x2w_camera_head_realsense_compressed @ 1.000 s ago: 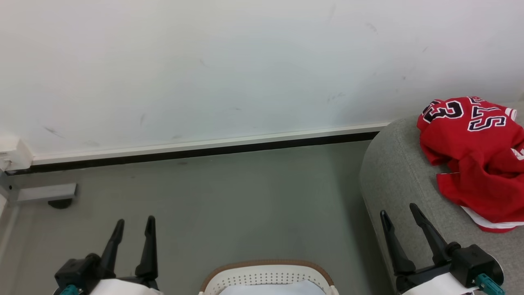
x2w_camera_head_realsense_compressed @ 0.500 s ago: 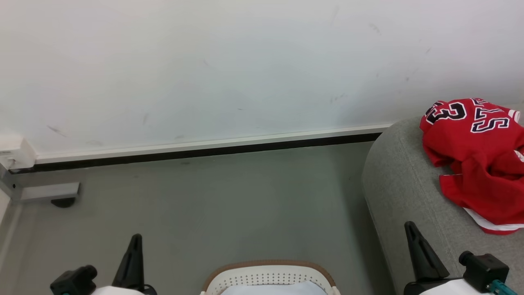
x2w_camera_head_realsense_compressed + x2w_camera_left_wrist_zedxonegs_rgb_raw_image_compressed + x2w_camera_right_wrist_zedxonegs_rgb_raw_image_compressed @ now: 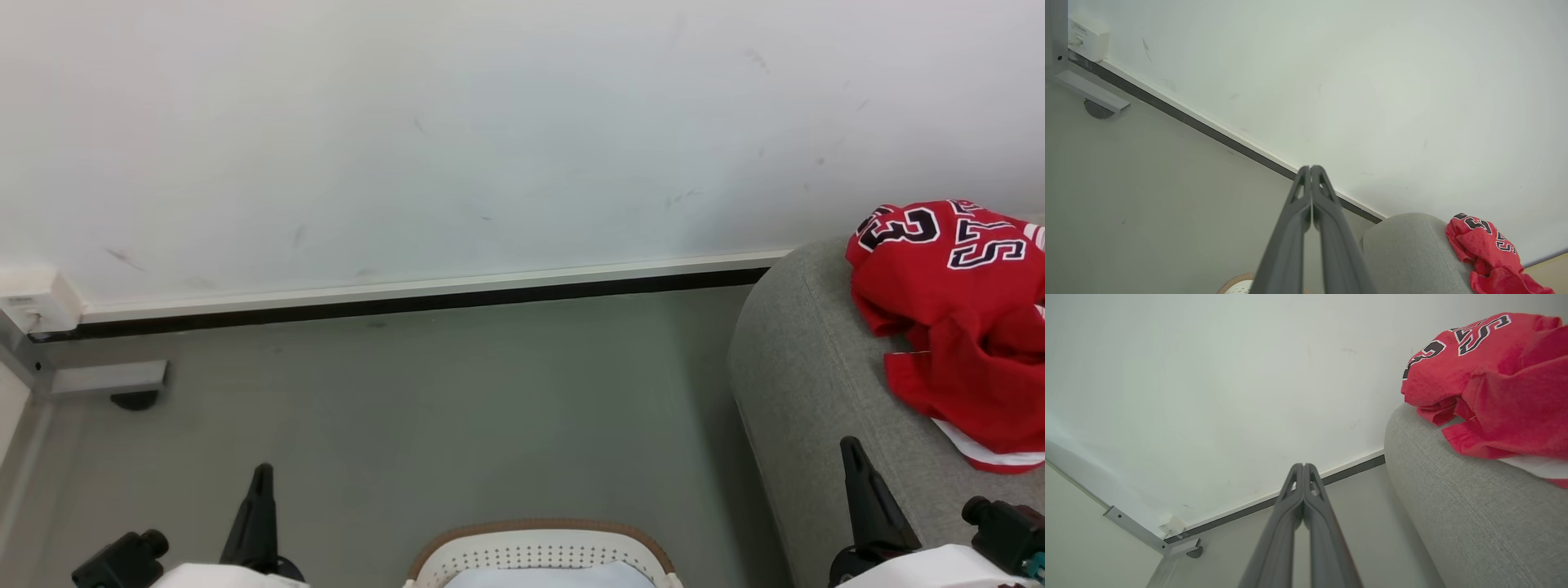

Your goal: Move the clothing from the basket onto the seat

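The red clothing [image 3: 963, 318] with black-and-white numerals lies crumpled on the light grey seat [image 3: 808, 384] at the right; it also appears as the clothing [image 3: 1490, 379] on the seat [image 3: 1474, 514] and as the clothing [image 3: 1490, 253]. The white basket [image 3: 543, 557] with its brown rim peeks over the bottom edge, a pale sheet inside. My left gripper [image 3: 261, 478] is low at the bottom left, and my left gripper [image 3: 1311, 168] has its fingers pressed together, empty. My right gripper [image 3: 851, 449] stands beside the seat's front, and my right gripper [image 3: 1304, 466] is shut on nothing.
A white wall with a dark baseboard [image 3: 408, 302] runs across the back above the grey floor [image 3: 449, 408]. A metal frame foot [image 3: 106, 380] and a small white box [image 3: 37, 302] sit at the far left.
Both grippers have closed and drawn down toward the bottom edge. The camera has shifted slightly, so the scene sits a little further right and lower.
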Available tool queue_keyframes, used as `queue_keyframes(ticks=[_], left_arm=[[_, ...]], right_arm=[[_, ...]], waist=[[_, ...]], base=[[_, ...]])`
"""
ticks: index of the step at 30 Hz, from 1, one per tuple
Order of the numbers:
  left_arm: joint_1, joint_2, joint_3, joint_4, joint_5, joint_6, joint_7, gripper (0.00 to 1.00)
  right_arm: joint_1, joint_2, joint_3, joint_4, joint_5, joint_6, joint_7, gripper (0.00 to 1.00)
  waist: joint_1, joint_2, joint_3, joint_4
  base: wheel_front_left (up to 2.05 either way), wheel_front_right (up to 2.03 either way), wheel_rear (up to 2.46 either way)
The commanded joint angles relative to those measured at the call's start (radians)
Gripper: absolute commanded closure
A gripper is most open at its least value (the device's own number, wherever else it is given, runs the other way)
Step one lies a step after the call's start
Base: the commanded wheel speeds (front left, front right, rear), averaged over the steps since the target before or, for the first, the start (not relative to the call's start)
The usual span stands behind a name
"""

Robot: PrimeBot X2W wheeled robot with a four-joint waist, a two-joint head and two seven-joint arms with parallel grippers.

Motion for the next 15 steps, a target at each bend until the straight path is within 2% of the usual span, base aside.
queue_keyframes(ticks=[1,15], left_arm=[[-0.024,0.003,0.008,-0.016,-0.045,-0.002,0.008,1.0],[-0.032,-0.004,0.025,-0.026,-0.229,-0.001,0.06,1.0]], right_arm=[[-0.019,-0.001,-0.011,-0.018,0.043,0.0,0.006,1.0],[-0.02,-0.002,-0.047,-0.022,0.235,-0.001,0.047,1.0]], waist=[[-0.0001,0.0,0.0,0.001],[-0.0001,0.0,-0.003,0.014]], base=[[0.0,0.0,0.0],[0.0,0.0,0.0]])
